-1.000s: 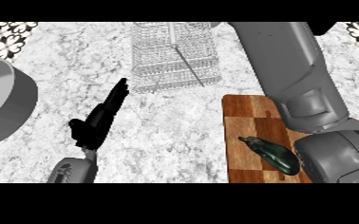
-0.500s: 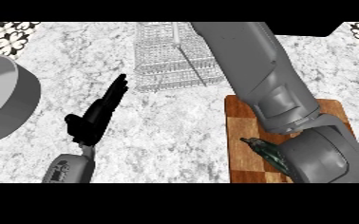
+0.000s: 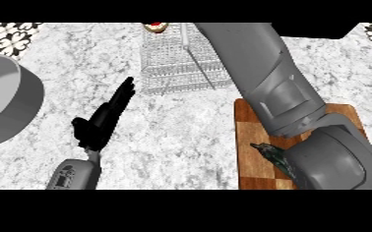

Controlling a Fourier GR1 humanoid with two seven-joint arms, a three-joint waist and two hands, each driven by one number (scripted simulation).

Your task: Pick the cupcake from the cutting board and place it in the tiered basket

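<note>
Head view: the cupcake (image 3: 155, 27), red and white on top, shows at the far end of the wire tiered basket (image 3: 174, 69), right at the upper edge of the scene and well away from the wooden cutting board (image 3: 251, 128). I cannot tell whether it sits in the basket or hangs just over it. The right forearm (image 3: 262, 78) stretches from the lower right, across the cutting board and along the basket's right side, up to that same edge. Its hand is out of sight there, so I cannot tell if it grasps anything. A dark green object (image 3: 274, 156) lies on the board beside the arm. The left hand (image 3: 102, 120) hovers over the marble counter (image 3: 181, 128) with fingers straight and relaxed, holding nothing. A grey round vessel (image 3: 18, 98) stands at the left edge.
</note>
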